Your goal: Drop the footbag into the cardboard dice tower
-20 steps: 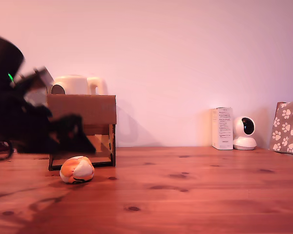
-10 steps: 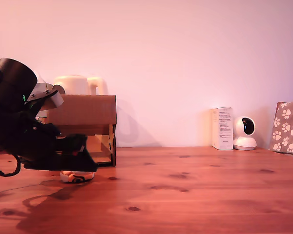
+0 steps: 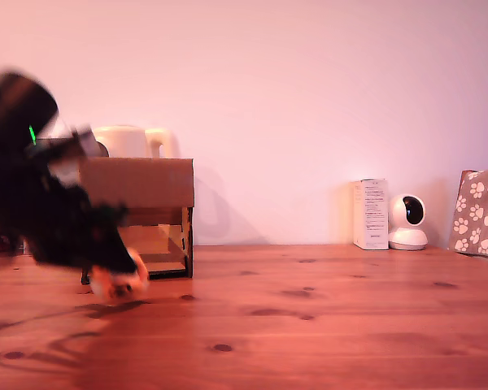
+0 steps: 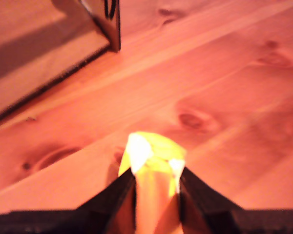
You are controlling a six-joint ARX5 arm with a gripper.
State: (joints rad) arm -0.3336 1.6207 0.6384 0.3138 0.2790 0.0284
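The footbag (image 3: 119,284) is an orange, yellow and white ball, on the wooden table just in front of the cardboard dice tower (image 3: 138,215), at the exterior view's left. My gripper (image 3: 124,275) is shut on it, and the black arm is motion-blurred. In the wrist view the footbag (image 4: 154,158) bulges, squeezed between my two dark fingers (image 4: 112,197), with the gripper (image 4: 155,178) pinching its sides. A corner of the tower (image 4: 44,44), with its dark edges, lies beyond it. The tower is brown with a plain upper panel and an open lower front.
A cream kettle (image 3: 130,140) stands behind the tower. At the exterior view's right are a white carton (image 3: 370,214), a small white camera (image 3: 407,221) and a paw-print box (image 3: 480,211). The wooden table (image 3: 309,325) stretches between them.
The arm came down over the footbag and the gripper shut on it. Now the arm is blurred with motion and the footbag sits at about the same height as before.
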